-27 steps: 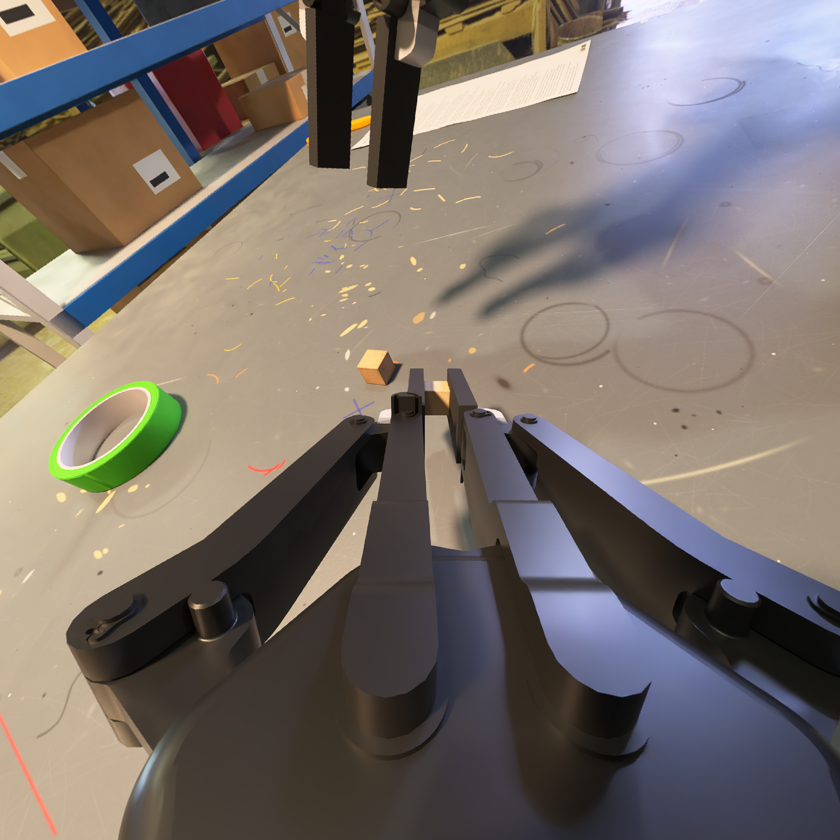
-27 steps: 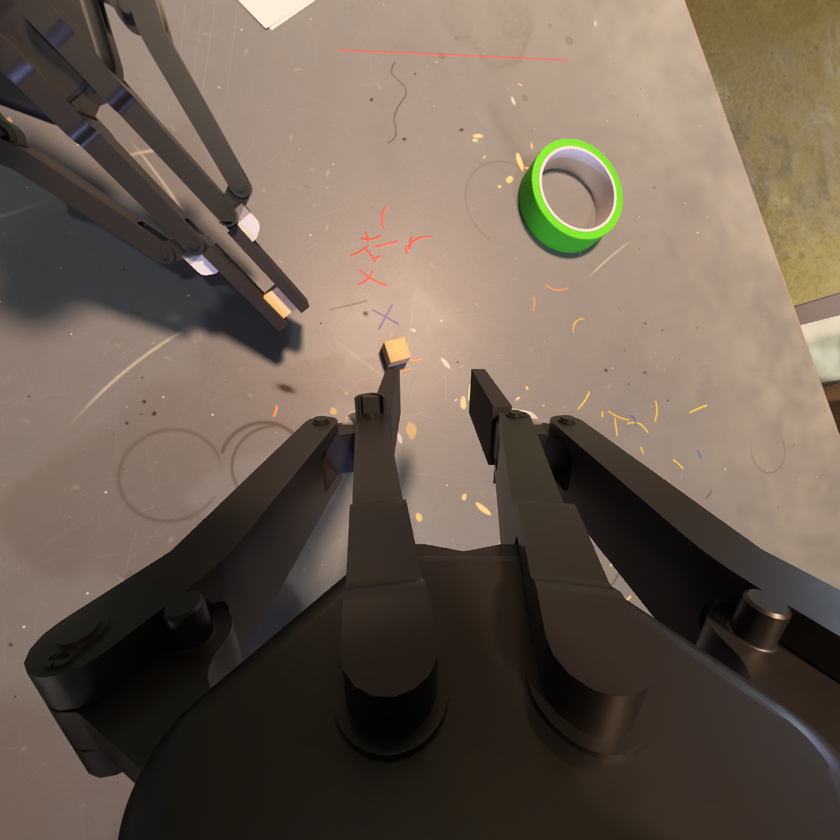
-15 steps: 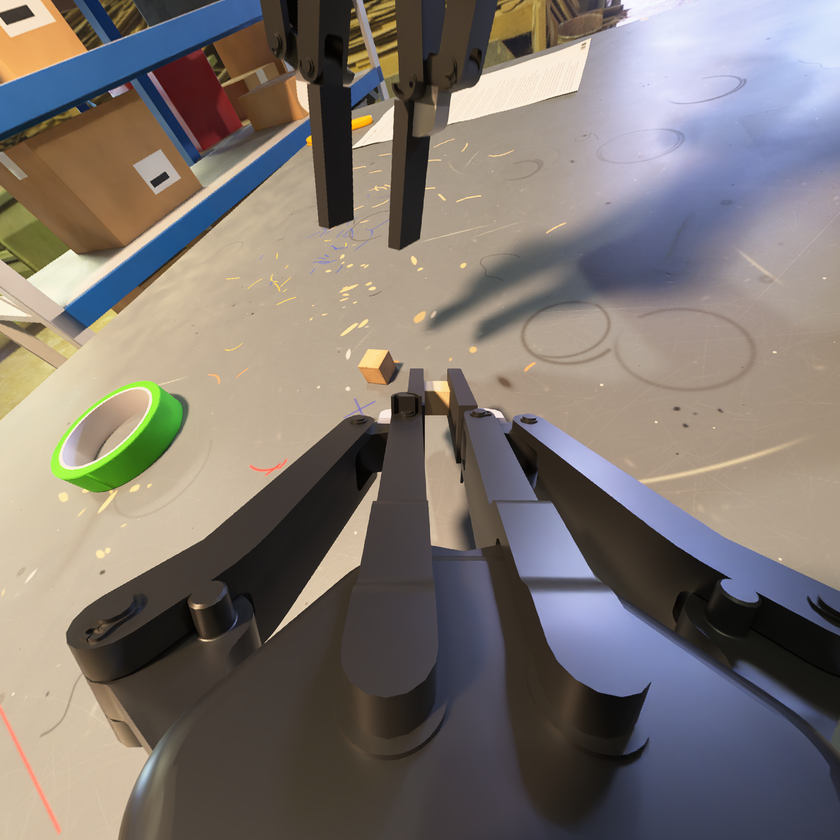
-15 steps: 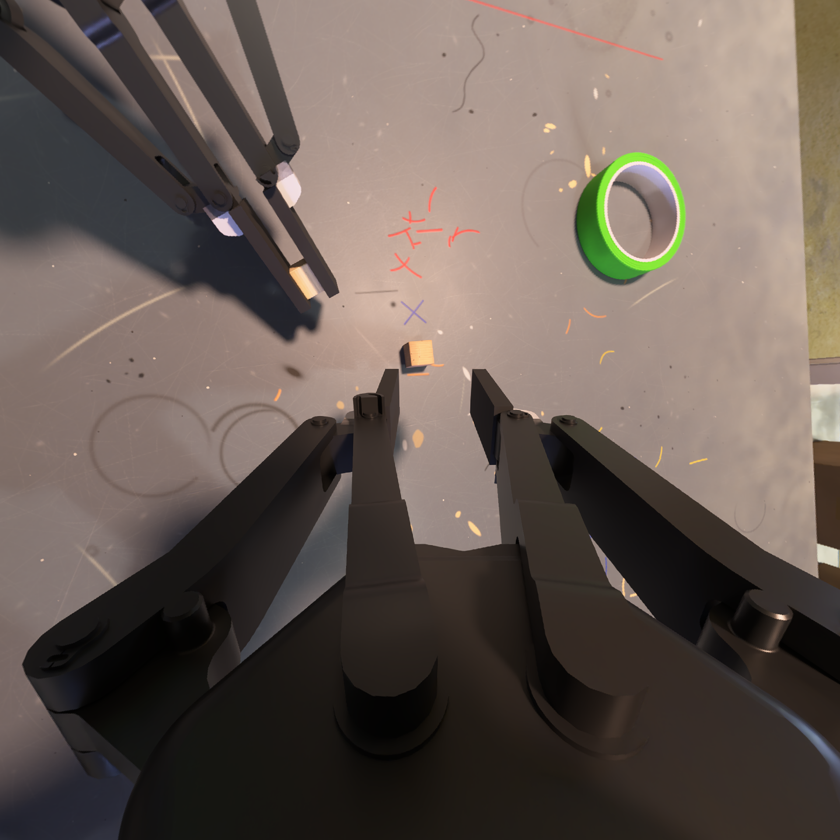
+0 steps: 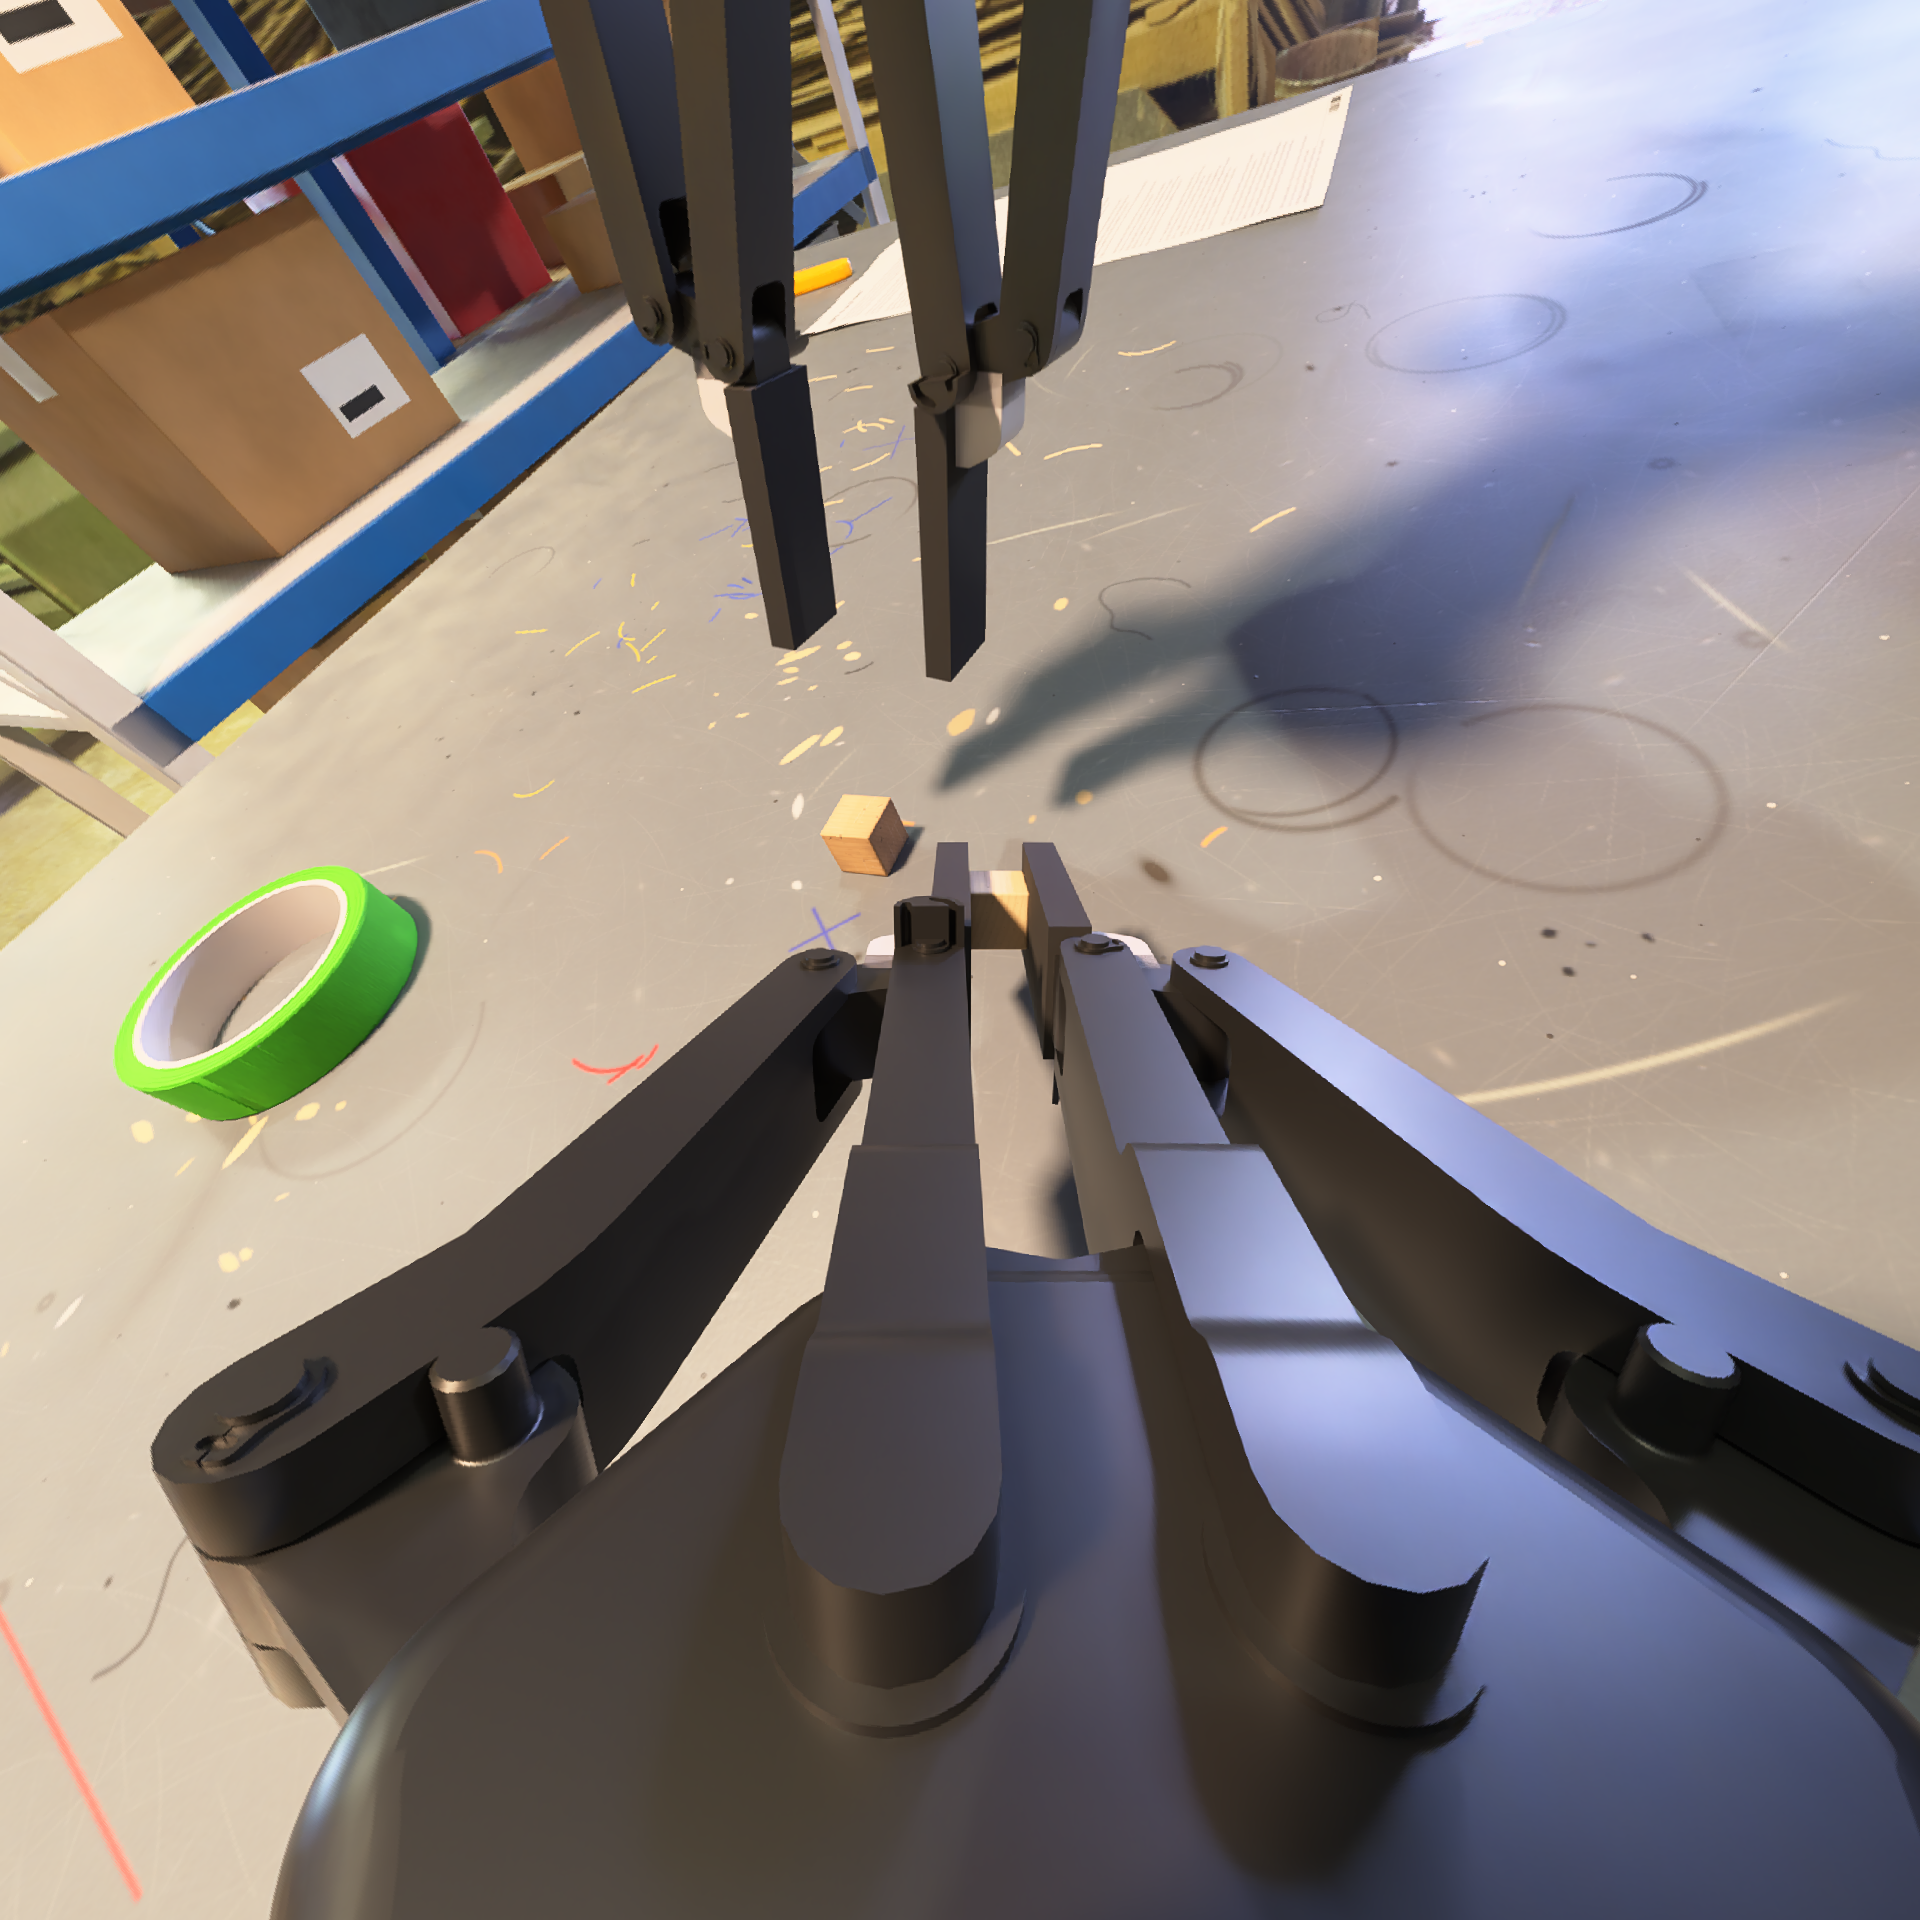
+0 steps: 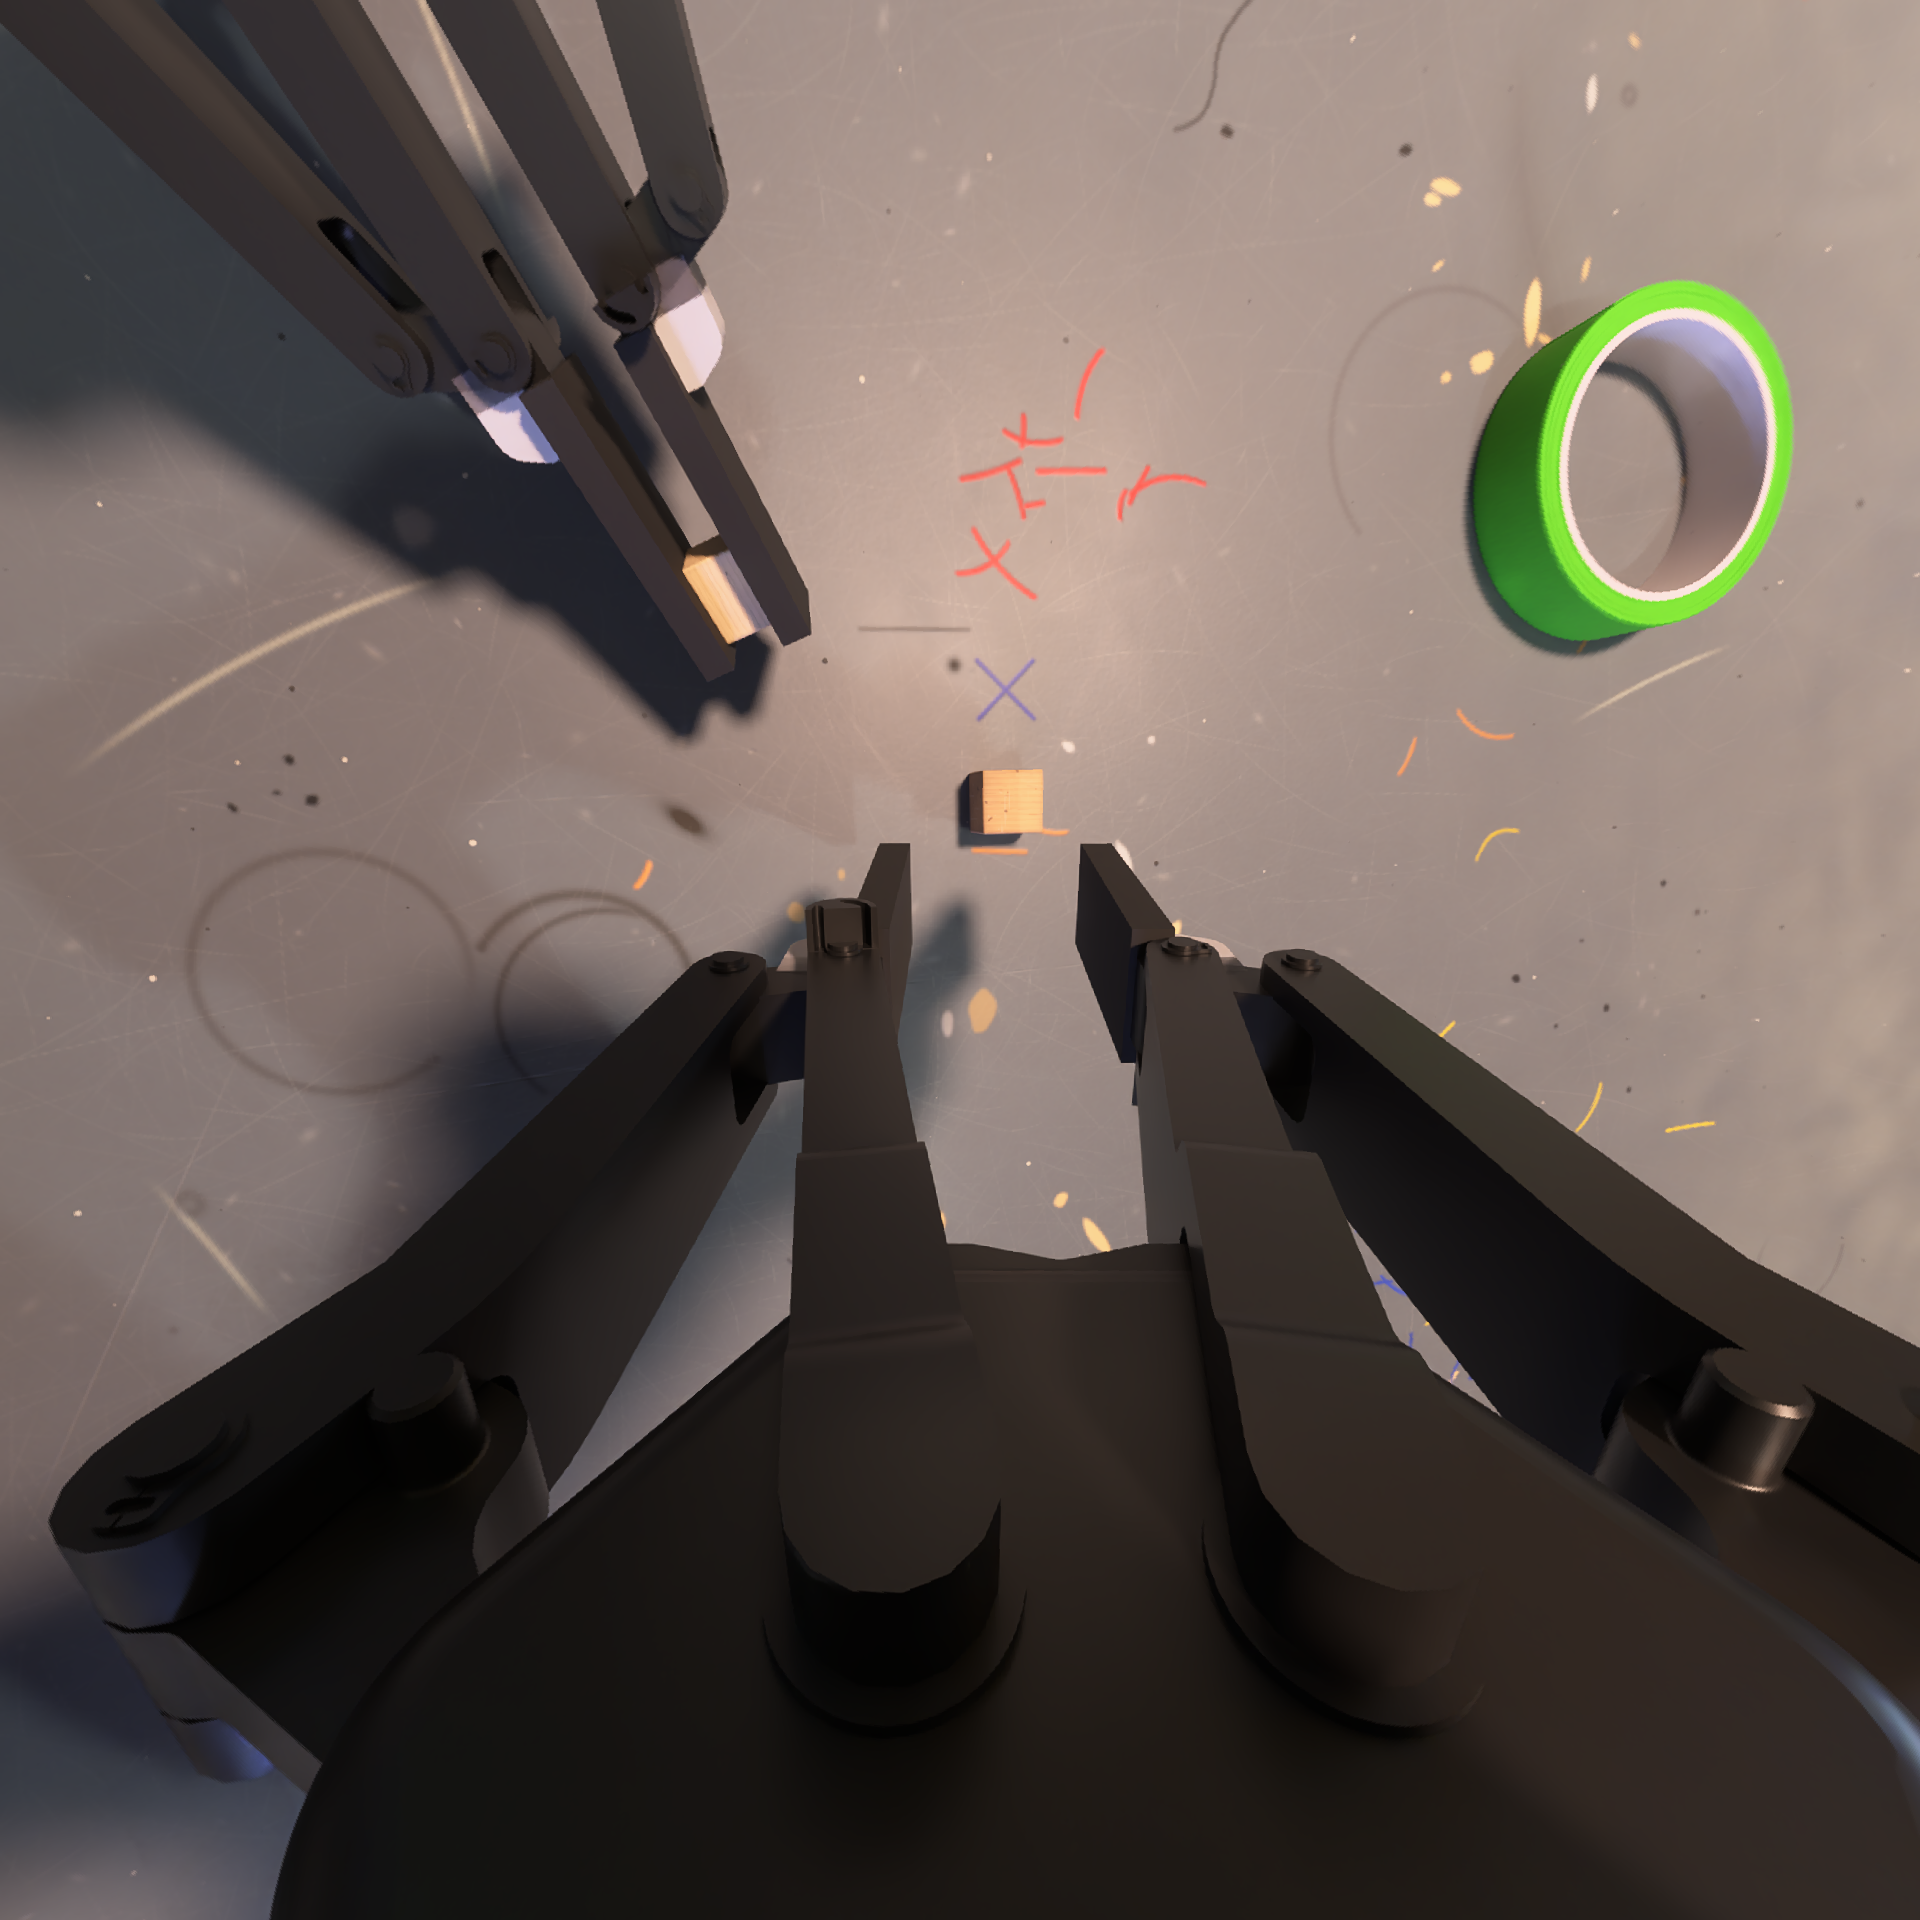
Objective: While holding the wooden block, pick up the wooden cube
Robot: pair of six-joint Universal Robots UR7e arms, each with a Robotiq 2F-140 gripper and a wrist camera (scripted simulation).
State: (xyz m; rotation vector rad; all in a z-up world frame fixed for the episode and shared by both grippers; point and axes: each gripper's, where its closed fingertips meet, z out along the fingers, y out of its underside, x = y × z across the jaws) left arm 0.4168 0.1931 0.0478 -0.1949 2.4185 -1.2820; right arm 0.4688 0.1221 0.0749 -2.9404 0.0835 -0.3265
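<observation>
Sitting alone on the grey table [image 6: 1351, 935], the wooden cube [image 6: 1005, 801] is lying just ahead of the right gripper [image 6: 994, 883], whose fingers are standing spread wider than the cube and not touching it. In the left wrist view the same cube [image 5: 863, 833] is resting at about 11 o'clock from the left gripper [image 5: 995, 883], close to its tips but apart from them. That left gripper is pinching the wooden block [image 5: 1000, 909] between its fingers, above the table; in the right wrist view the block [image 6: 717, 597] is showing at 10 o'clock from the cube, well apart. A blue cross mark [image 6: 1005, 689] is lying just beyond the cube at 12 o'clock, red scribbles [image 6: 1049, 478] farther on. A green tape roll [image 6: 1631, 457] is lying flat at 2 o'clock, well away. Beyond the table edge, blue shelving [image 5: 312, 135] is holding cardboard boxes [image 5: 239, 384], and a sheet of paper [image 5: 1195, 177] is lying at the far side.
</observation>
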